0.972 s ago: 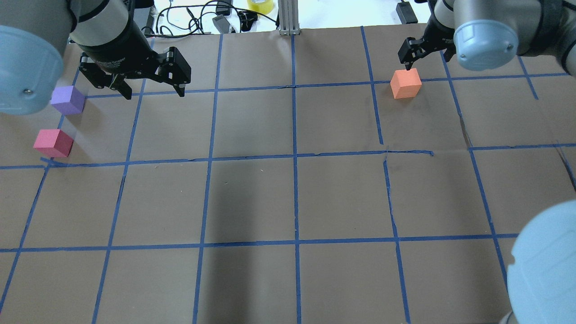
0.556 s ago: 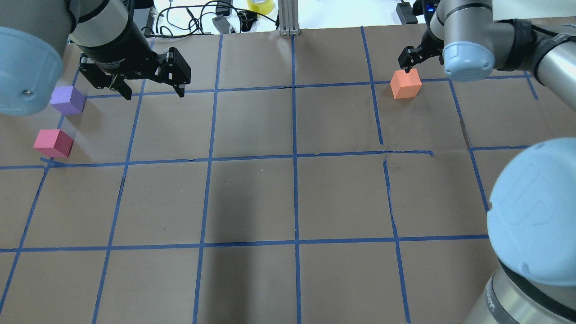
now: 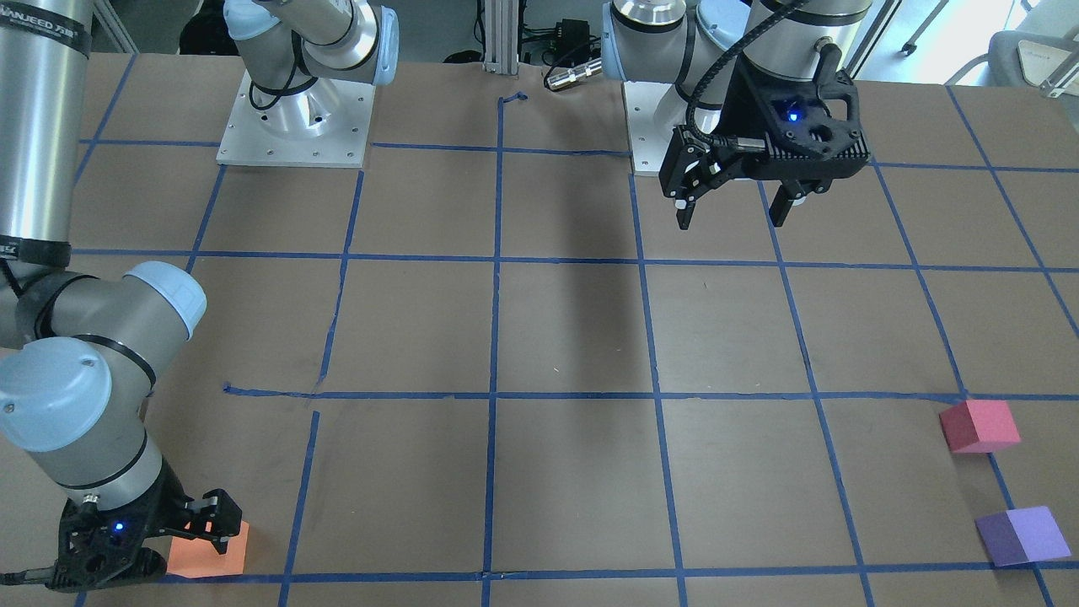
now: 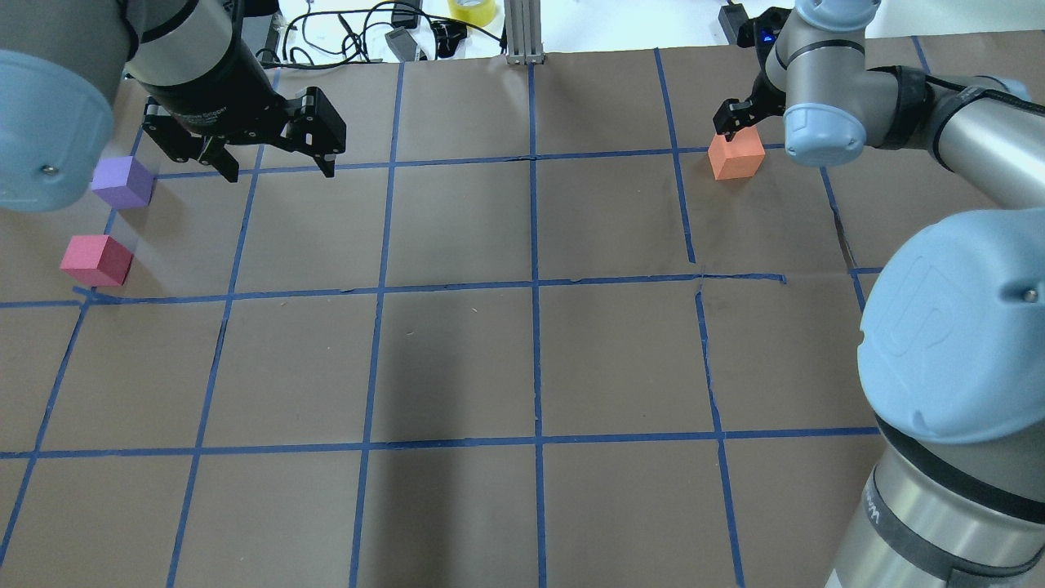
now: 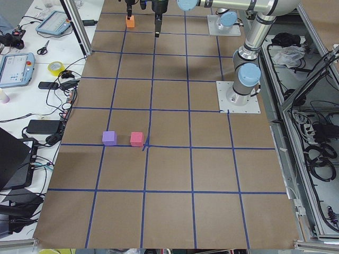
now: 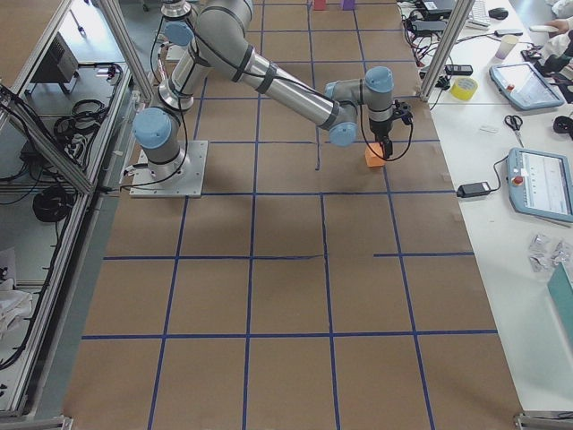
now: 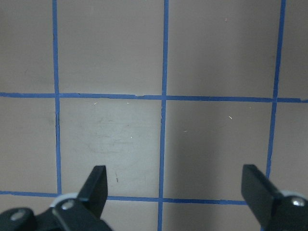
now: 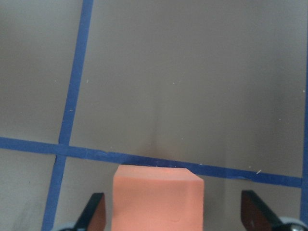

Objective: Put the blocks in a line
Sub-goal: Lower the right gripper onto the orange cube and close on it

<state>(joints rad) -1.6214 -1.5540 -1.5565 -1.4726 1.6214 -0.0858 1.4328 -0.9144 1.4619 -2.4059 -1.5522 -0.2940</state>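
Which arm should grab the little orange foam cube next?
The right one. The right gripper is open, just above the small orange foam cube; the left gripper hangs open far across the table.

The brown table point(image 5: 175, 169), gridded with blue tape, runs away toward 12 o'clock. At about 8 o'clock from its middle, the purple block point(image 5: 109, 138) and the pinkish-red block point(image 5: 137, 139) sit side by side, near but apart, purple on the 9 o'clock side. Far off at 11 o'clock lies the orange block point(image 5: 130, 21), with the right gripper point(image 5: 128, 9) just above it, cropped by the edge. The left gripper point(image 5: 157, 24) hangs at the block's 3 o'clock. The left arm's base point(image 5: 239, 99) stands at 2 o'clock.
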